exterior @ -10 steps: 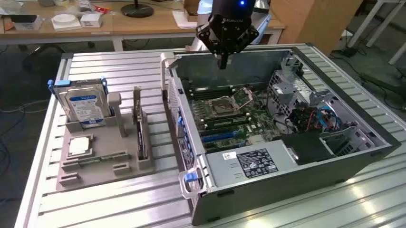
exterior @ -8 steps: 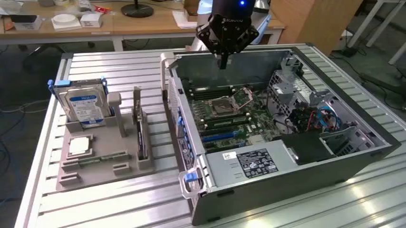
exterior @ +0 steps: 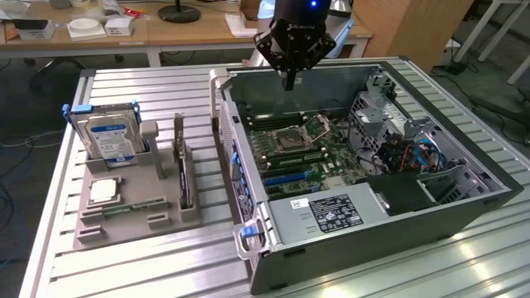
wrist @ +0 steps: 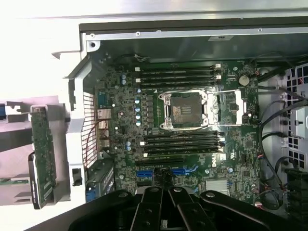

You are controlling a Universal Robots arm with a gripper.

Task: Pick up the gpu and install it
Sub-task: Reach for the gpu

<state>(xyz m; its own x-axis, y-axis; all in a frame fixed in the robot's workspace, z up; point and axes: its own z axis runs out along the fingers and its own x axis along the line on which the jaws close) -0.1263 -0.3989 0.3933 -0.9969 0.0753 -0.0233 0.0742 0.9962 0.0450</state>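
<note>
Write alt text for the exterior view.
A robot arm's black gripper, shut, hangs over an open computer case lying on a metal table, motherboard exposed. At the exterior view's left, the gpu stands on edge in a grey holder, beside a hard drive.

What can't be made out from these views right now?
1. Thin dark gpu card, exterior view: edge-on in the grey holder, face hidden.
2. Blue motherboard slots, wrist view: partly behind the black pincer.
3. Black power-supply label, exterior view: print too small.
</note>
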